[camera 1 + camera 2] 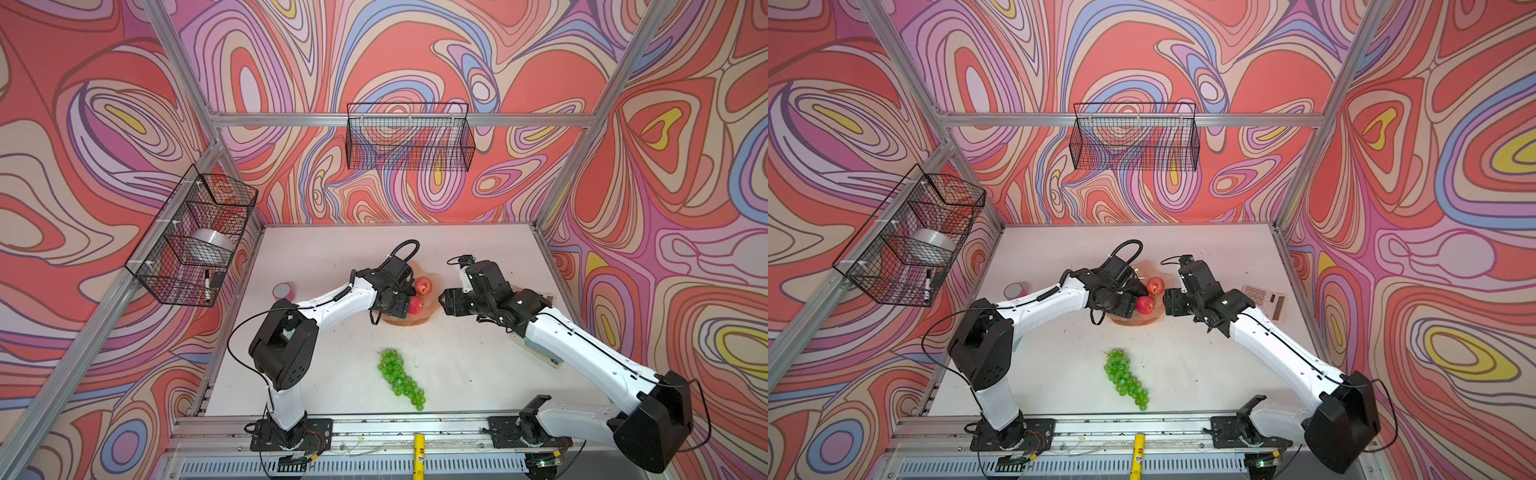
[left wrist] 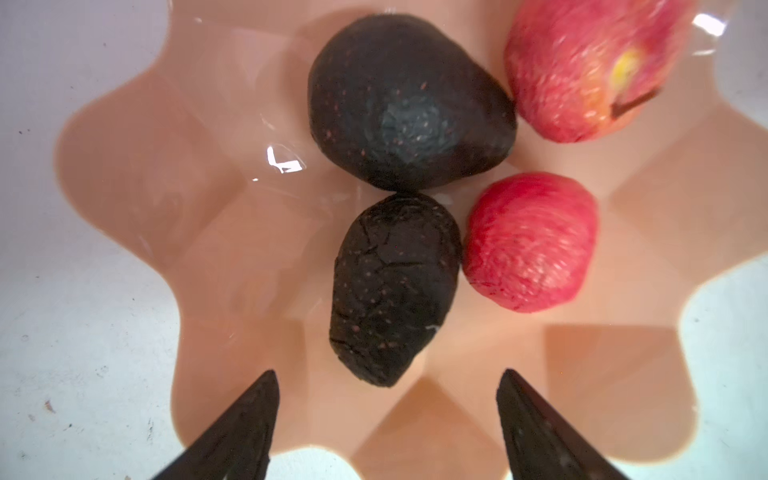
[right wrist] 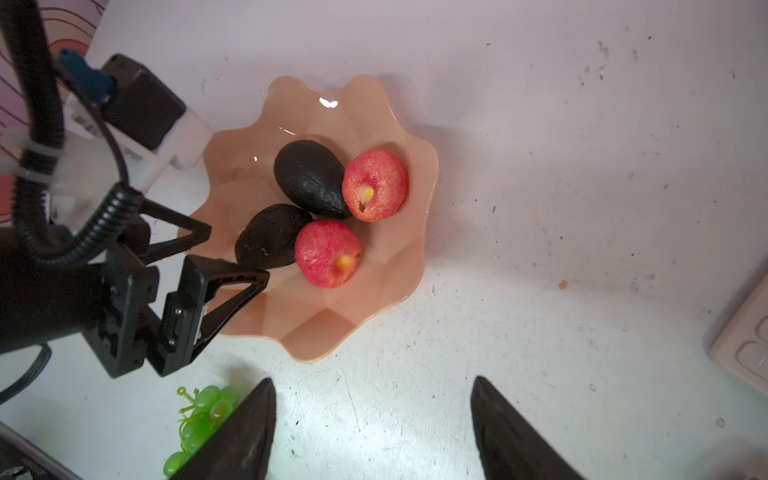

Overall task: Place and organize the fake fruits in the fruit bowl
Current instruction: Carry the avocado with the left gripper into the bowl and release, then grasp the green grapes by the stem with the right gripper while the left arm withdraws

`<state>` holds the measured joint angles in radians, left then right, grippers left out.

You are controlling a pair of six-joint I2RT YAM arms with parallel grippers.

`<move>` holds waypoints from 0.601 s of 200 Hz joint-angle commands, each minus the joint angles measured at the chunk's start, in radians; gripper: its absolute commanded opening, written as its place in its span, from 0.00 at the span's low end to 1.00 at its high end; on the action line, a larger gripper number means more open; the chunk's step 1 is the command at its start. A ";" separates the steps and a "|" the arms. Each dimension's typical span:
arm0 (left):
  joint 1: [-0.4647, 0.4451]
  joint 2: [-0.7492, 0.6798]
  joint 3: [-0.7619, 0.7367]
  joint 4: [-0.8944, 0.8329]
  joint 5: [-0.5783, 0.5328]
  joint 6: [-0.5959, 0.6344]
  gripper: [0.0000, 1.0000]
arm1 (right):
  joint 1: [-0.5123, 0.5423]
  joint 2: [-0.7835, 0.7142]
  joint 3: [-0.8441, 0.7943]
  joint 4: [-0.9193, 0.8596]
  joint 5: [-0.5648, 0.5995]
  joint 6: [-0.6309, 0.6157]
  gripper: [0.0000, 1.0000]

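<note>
The peach-pink fruit bowl point(image 2: 166, 166) point(image 3: 374, 291) point(image 1: 409, 321) point(image 1: 1133, 322) sits mid-table. Inside it lie two dark avocados point(image 2: 407, 104) point(image 2: 395, 286) and two red apples point(image 2: 590, 70) point(image 2: 532, 241), also seen in the right wrist view as avocados point(image 3: 309, 176) point(image 3: 272, 237) and apples point(image 3: 375, 185) point(image 3: 328, 254). My left gripper point(image 2: 388, 374) point(image 3: 237, 253) hovers open over the bowl's left side, just off the smaller avocado, holding nothing. My right gripper point(image 3: 374, 379) point(image 1: 442, 301) stands open over bare table beside the bowl's right rim. The green grapes point(image 1: 401, 378) point(image 1: 1126, 378) point(image 3: 199, 424) lie on the table nearer the front.
A pink tape roll point(image 1: 284, 291) stands left of the bowl. A calculator point(image 1: 1264, 301) point(image 3: 744, 345) lies at the right, under the right arm. Wire baskets hang on the back wall point(image 1: 409, 137) and the left wall point(image 1: 195, 237). A yellow glue stick point(image 1: 419, 455) rests on the front rail.
</note>
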<state>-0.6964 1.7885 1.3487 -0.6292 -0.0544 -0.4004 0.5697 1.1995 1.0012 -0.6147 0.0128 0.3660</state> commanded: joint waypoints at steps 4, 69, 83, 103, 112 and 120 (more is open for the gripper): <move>0.007 -0.136 0.044 0.049 -0.016 -0.006 0.86 | 0.059 -0.073 -0.054 -0.015 -0.044 -0.047 0.76; 0.100 -0.495 -0.165 0.256 -0.282 0.006 0.91 | 0.428 0.076 -0.062 0.077 0.052 0.075 0.75; 0.187 -0.572 -0.236 0.275 -0.254 -0.044 0.93 | 0.504 0.156 -0.042 0.108 0.077 0.111 0.76; 0.315 -0.655 -0.327 0.299 -0.171 -0.106 0.94 | 0.577 0.278 0.019 0.113 0.096 0.134 0.76; 0.361 -0.678 -0.355 0.302 -0.141 -0.133 0.95 | 0.607 0.319 0.042 0.116 0.104 0.140 0.78; 0.395 -0.694 -0.372 0.299 -0.118 -0.150 0.95 | 0.632 0.353 0.056 0.121 0.105 0.149 0.79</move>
<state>-0.3824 1.1412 1.0351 -0.3611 -0.2375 -0.4622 1.1385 1.4761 0.9951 -0.5297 0.0723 0.4656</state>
